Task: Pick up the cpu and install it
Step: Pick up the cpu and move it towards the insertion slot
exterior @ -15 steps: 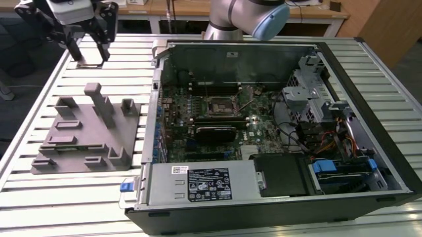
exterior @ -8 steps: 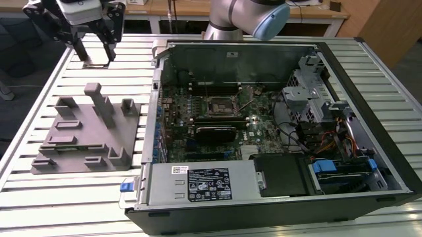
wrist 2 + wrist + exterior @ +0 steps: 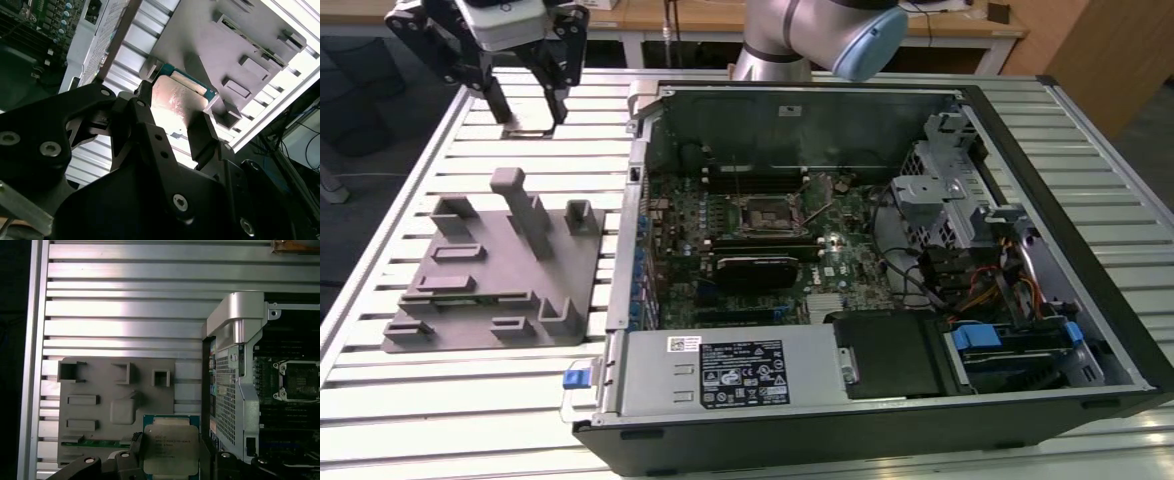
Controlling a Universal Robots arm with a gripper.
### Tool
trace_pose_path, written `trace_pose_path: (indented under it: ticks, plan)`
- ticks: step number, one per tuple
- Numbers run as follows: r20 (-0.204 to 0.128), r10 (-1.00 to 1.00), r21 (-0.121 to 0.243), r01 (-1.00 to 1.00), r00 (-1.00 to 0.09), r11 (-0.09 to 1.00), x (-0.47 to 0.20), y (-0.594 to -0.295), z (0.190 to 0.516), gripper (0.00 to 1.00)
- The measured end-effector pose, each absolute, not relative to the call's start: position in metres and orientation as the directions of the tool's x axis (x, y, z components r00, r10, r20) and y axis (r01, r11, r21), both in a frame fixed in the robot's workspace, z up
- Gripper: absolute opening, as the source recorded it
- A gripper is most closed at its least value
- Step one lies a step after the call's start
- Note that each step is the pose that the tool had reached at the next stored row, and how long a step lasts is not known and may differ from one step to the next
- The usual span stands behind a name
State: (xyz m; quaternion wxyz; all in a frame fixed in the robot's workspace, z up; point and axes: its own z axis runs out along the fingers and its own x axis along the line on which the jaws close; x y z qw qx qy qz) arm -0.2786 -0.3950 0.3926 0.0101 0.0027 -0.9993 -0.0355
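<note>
Over the slatted table [image 3: 400,400], to the exterior view's left of the open computer case [image 3: 854,250] and beyond the grey holder block [image 3: 494,270], hangs the gripper [image 3: 528,112]. Carrying well, I judge, means a level chip, a firm but gentle clamp on its edges only, and its corners squared to the socket [image 3: 770,212] well apart inside the case. In both wrist views the cpu [image 3: 170,450] sits between the fingers [image 3: 202,135], pinched on two opposite edges, silver top facing the first wrist view, clear of the block.
</note>
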Motion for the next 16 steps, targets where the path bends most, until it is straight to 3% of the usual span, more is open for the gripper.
trace_pose_path:
  ticks: [16]
  plan:
    - [0.020,-0.006,0.071,-0.005,-1.000,0.997,-0.264,-0.395,0.392,0.53]
